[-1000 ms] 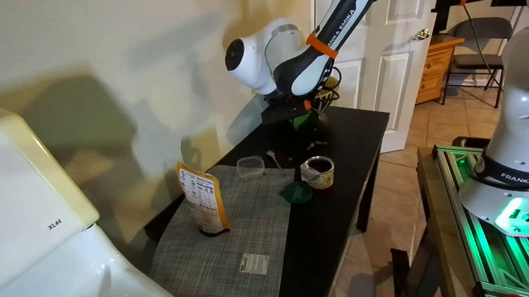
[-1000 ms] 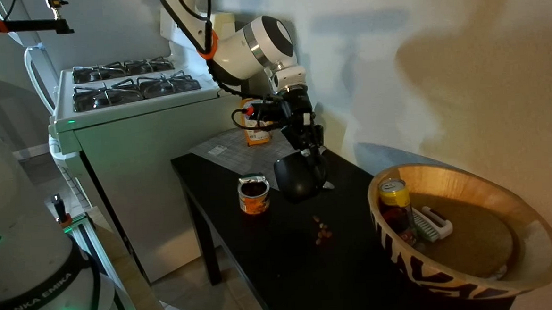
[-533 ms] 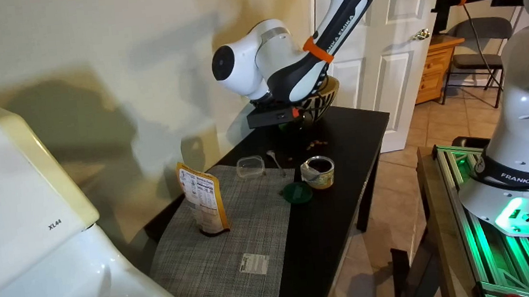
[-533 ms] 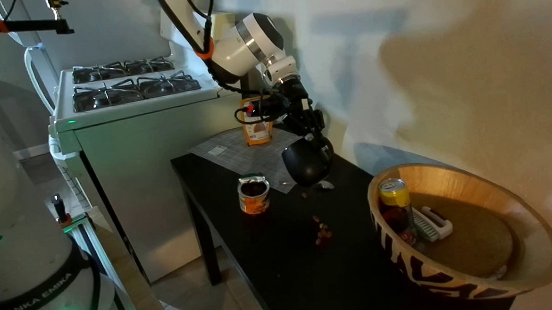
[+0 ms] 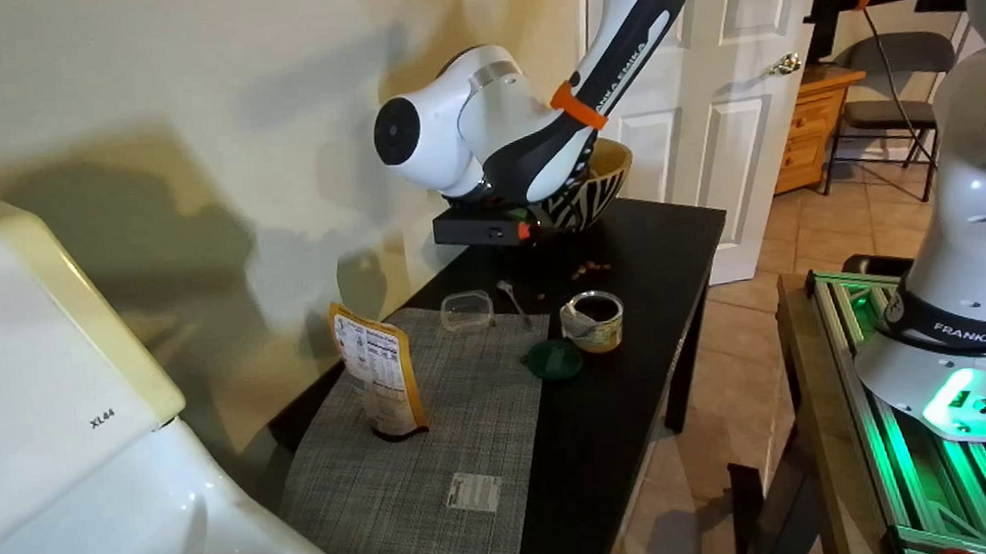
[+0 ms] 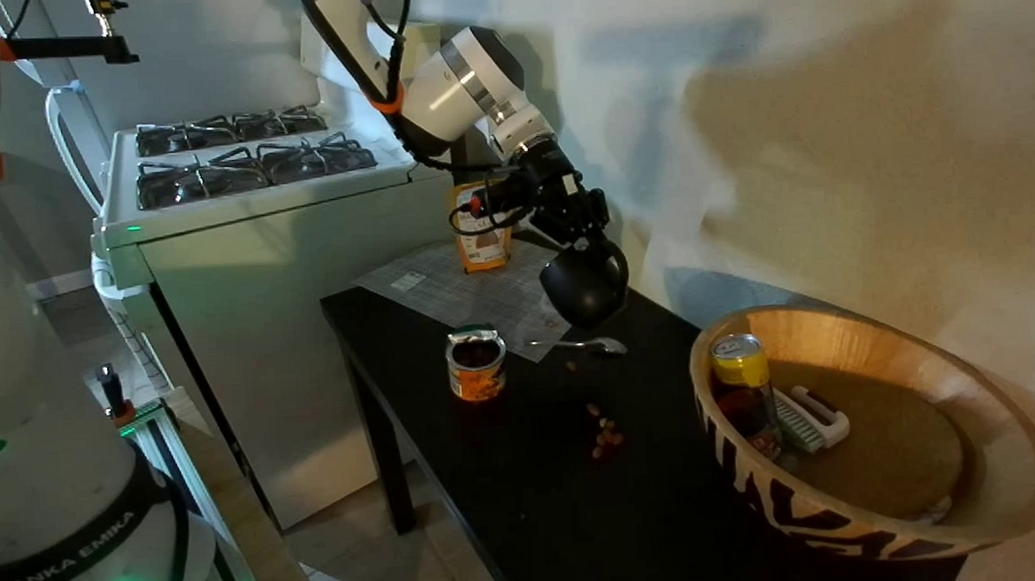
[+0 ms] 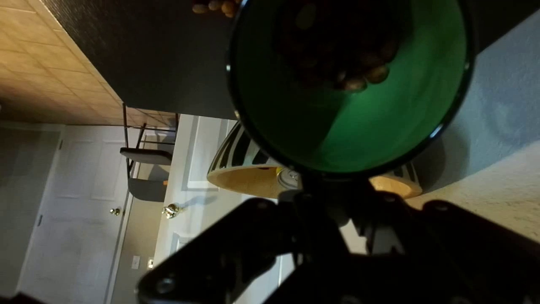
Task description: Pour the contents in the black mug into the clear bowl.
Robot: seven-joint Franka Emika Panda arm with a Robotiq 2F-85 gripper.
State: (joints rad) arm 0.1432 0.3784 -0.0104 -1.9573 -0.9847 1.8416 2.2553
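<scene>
My gripper [image 7: 337, 200] is shut on the black mug [image 6: 586, 285] and holds it tilted above the table; the fingers look closed on a dark part below its rim, probably the handle. In the wrist view, the mug's green inside [image 7: 363, 139] shows with brown nuts or beans [image 7: 354, 83] in it. In an exterior view the mug is mostly hidden behind the wrist [image 5: 479, 225]. The clear bowl [image 5: 467, 311], a small see-through container, sits at the placemat's far edge near the wall, apart from and nearer that camera than my gripper. It is hidden in the view with the stove top.
A spoon [image 5: 513, 302] lies beside the clear bowl. An opened can [image 5: 593, 323], a green lid [image 5: 554, 359] and an upright pouch [image 5: 381, 372] stand or lie nearby. Loose nuts [image 6: 606, 436] lie on the table. The striped tan bowl [image 6: 1005, 469] is at one end; the wall is close.
My gripper has carried the mug away from the striped bowl, toward the wall and the clear bowl. The mug has risen and tilted somewhat. The spoon has come into fuller view beneath it.
</scene>
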